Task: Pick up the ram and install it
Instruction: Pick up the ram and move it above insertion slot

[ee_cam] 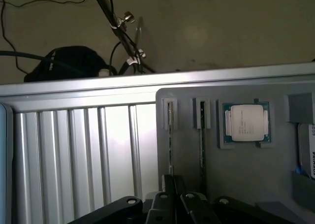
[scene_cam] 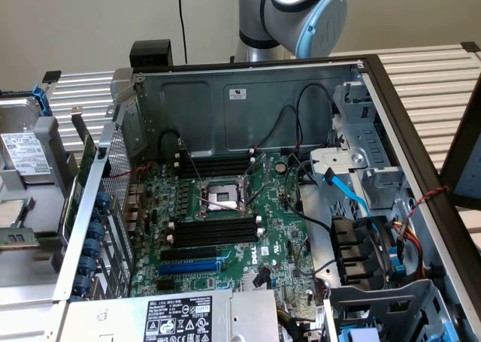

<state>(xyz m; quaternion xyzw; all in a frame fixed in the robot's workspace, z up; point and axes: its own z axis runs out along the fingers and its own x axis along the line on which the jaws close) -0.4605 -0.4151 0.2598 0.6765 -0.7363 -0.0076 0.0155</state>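
In the wrist view, the ram (ee_cam: pixel 170 135) is a thin green stick standing on edge in a slot of the grey parts tray (ee_cam: pixel 275 184). My gripper (ee_cam: pixel 173 182) sits at the near end of this stick, its black fingers drawn close together around the stick's edge. The stick is still in its slot. A second stick of the same kind (ee_cam: pixel 202 135) stands in the neighbouring slot. In the exterior view, the long black memory slots (scene_cam: pixel 214 231) on the motherboard lie bare in the open computer case, and the arm (scene_cam: pixel 293 11) rises behind the case.
A processor chip (ee_cam: pixel 245 123) lies in the tray beside the sticks. The tray rests on a ridged metal table (ee_cam: pixel 74 160). In the case are a processor socket (scene_cam: pixel 223 195), a blue expansion slot (scene_cam: pixel 189 267), loose cables (scene_cam: pixel 353 199) and a power supply (scene_cam: pixel 180 318).
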